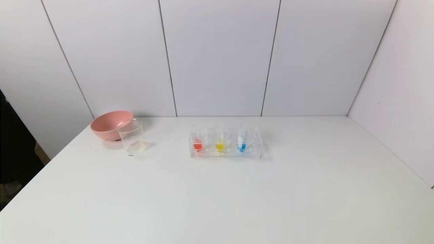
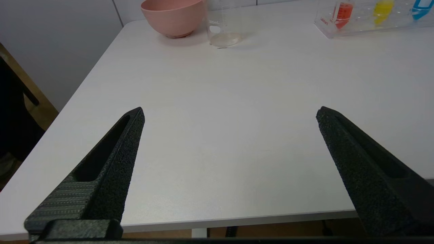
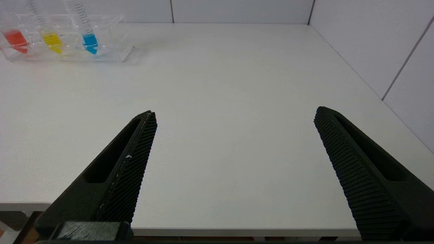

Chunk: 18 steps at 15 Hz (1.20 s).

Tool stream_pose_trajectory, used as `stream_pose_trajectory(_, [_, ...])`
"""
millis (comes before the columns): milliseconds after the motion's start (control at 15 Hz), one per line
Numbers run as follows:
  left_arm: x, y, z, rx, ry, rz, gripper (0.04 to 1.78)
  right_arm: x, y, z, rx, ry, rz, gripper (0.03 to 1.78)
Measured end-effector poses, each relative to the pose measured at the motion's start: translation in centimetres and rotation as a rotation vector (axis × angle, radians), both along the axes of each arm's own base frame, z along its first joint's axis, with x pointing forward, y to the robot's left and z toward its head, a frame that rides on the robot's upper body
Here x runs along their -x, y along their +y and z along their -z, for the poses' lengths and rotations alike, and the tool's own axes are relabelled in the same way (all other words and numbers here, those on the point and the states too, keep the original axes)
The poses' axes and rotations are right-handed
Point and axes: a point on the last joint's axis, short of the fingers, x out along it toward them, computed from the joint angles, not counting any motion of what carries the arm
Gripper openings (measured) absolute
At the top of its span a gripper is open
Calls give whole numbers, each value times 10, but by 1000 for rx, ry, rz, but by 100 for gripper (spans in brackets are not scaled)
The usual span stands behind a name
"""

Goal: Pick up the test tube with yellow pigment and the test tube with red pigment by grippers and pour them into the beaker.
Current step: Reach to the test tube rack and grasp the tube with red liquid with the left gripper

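Observation:
The red-pigment tube and the yellow-pigment tube stand upright in a clear rack at the table's middle back. They also show in the left wrist view and in the right wrist view. The clear beaker stands left of the rack, in front of a pink bowl; it also shows in the left wrist view. My left gripper is open and empty over the table's near left edge. My right gripper is open and empty over the near right edge. Neither arm shows in the head view.
A pink bowl sits behind the beaker near the back left corner. A blue-liquid tube stands in the rack to the right of the yellow one. White walls close the back and right side of the white table.

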Motion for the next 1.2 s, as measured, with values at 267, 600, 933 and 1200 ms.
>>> stream_pose_trajectory(267, [0, 0, 0, 0, 0, 0, 177, 0, 0, 0, 0, 0, 0, 170])
stream_pose_trajectory(600, [0, 0, 0, 0, 0, -1, 177, 0, 0, 0, 0, 0, 0, 170])
stream_pose_trajectory(933, [0, 0, 0, 0, 0, 0, 177, 0, 0, 0, 0, 0, 0, 170])
stream_pose_trajectory(1200, [0, 0, -1, 2, -6, -1, 177, 0, 0, 0, 0, 0, 0, 170])
